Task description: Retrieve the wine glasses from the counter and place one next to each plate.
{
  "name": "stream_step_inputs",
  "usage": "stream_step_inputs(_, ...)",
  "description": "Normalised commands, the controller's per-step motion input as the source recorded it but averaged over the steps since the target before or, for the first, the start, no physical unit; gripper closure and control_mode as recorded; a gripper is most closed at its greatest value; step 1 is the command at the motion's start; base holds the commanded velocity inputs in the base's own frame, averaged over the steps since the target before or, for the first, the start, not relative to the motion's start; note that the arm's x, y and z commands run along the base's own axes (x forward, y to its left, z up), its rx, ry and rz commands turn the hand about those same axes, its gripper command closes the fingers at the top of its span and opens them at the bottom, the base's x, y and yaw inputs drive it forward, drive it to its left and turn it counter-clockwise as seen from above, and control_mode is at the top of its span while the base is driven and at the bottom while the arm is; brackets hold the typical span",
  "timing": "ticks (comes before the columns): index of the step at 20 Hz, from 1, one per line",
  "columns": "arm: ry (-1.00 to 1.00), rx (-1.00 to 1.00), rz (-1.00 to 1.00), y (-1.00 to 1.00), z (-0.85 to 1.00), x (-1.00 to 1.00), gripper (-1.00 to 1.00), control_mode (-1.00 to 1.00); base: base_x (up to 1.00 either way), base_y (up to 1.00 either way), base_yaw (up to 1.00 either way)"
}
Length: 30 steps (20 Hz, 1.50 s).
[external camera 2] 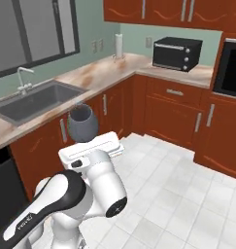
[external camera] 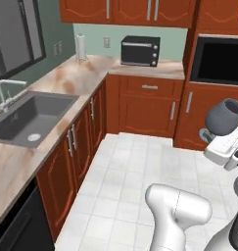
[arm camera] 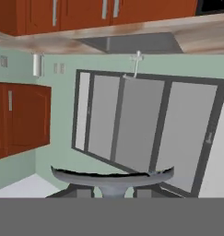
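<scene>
Wine glass (external camera 2: 82,122) was up in the air on my arm, well above the white tiled floor (external camera: 140,166) and apart from the surface (external camera: 52,88) with the sink (external camera: 27,117). I had the arm folded close to the base, the hand turned so the glass rose bowl-up above it in both base views. On the hand camera the picture came upside down, sink (arm camera: 132,44) and faucet (arm camera: 137,62) at the top, window (arm camera: 145,124) below. The glass's round foot (arm camera: 111,176) spread just past the gripper (arm camera: 114,191), whose jaws were closed on the stem.
</scene>
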Motion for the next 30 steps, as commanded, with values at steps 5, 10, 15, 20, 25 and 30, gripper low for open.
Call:
stream_step_inputs(5, 0.00, 0.00, 0.00, 0.00, 0.00, 0.00, 1.00, 1.00, 1.00, -0.97, -0.27)
stream_step_inputs(10, 0.00, 0.00, 0.00, 0.00, 0.00, 0.00, 1.00, 1.00, 1.00, -1.00, -0.27)
stream_step_inputs(15, 0.00, 0.00, 0.00, 0.00, 0.00, 0.00, 1.00, 1.00, 0.95, -1.00, -0.29)
stream_step_inputs(20, 0.00, 0.00, 0.00, 0.00, 0.00, 0.00, 1.00, 1.00, 0.74, -1.00, -0.34)
stream_step_inputs(25, 0.00, 0.00, 0.00, 0.00, 0.00, 0.00, 1.00, 1.00, 0.50, -1.00, -0.44)
stream_step_inputs(30, 0.00, 0.00, 0.00, 0.00, 0.00, 0.00, 1.00, 1.00, 0.52, -1.00, -0.48)
